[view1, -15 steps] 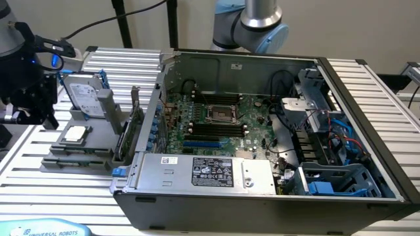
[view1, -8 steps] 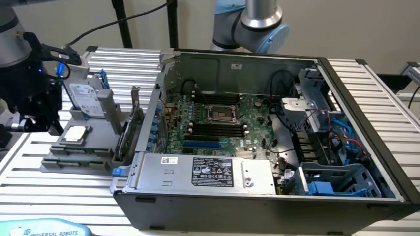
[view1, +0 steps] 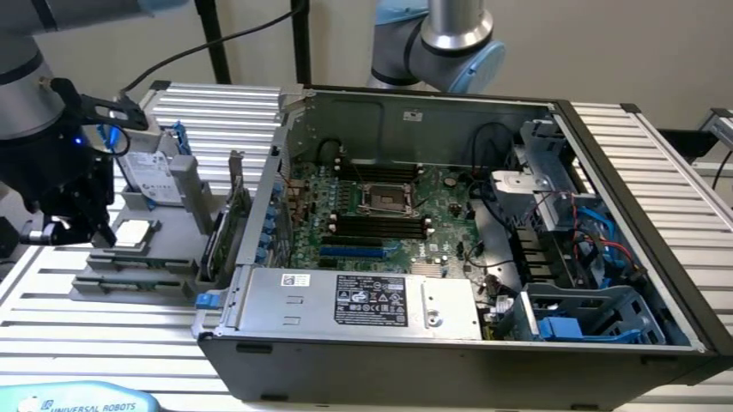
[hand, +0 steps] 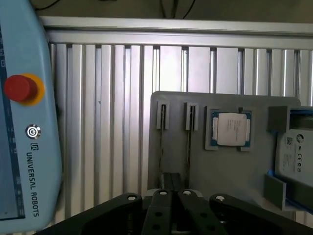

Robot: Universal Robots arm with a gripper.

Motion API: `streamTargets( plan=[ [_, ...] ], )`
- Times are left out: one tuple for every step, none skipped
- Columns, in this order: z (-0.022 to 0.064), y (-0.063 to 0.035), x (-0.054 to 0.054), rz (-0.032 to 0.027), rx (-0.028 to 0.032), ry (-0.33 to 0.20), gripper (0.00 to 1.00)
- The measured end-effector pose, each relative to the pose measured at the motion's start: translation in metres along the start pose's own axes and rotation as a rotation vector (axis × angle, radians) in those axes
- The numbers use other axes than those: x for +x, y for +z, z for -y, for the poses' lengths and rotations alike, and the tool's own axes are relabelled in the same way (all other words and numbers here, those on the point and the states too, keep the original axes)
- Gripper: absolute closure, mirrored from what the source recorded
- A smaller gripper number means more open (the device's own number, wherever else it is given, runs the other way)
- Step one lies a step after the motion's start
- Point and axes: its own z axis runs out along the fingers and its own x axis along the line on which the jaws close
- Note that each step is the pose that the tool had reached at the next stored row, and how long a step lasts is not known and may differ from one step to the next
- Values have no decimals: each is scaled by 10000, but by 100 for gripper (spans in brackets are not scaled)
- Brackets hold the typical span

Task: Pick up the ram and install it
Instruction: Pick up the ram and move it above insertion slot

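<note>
- The gripper (hand: 172, 188) is seen nearest, its fingers pressed fully together with nothing gripped between them. It is poised over the near edge of the gray holder (hand: 220, 171).
- If it were lowered with the fingers closed like this, the thin board's top edge would probably be struck rather than straddled.
- Just beyond, two narrow slots (hand: 162, 117) are cut in the holder. The ram (hand: 189, 147) is judged to be the thin dark strip standing edge-on there, though this cannot be confirmed.
- Beside the slots lie the processor chip (hand: 231, 129) and a hard drive (hand: 296, 152). Either could be knocked by an off-line approach.
- In the exterior view, the black memory slots (view1: 372, 225) are seen inside the open computer case (view1: 458, 360). A stick seated at a tilt would likely jam there.
</note>
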Motion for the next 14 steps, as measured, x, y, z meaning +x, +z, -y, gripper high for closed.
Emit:
streamTargets(
  plan=[
    [1, 18, 4, 1, 0, -3, 89],
    [2, 37, 8, 2, 1, -6, 88],
    [4, 55, 11, 3, 1, -9, 88],
    [5, 73, 13, 3, 1, -12, 82],
    [7, 91, 15, 4, 1, -15, 76],
    [7, 109, 17, 3, 0, -17, 70],
    [8, 127, 18, 4, 1, -18, 70],
    [9, 145, 19, 4, 0, -20, 70],
    [10, 163, 20, 3, -1, -25, 64],
    [11, 181, 20, 4, 0, -30, 64],
    [12, 200, 20, 3, 0, -34, 64],
    [14, 217, 21, 4, 1, -39, 64],
    [15, 236, 21, 3, -1, -41, 64],
    [16, 254, 22, 2, -1, -44, 64]
  ],
)
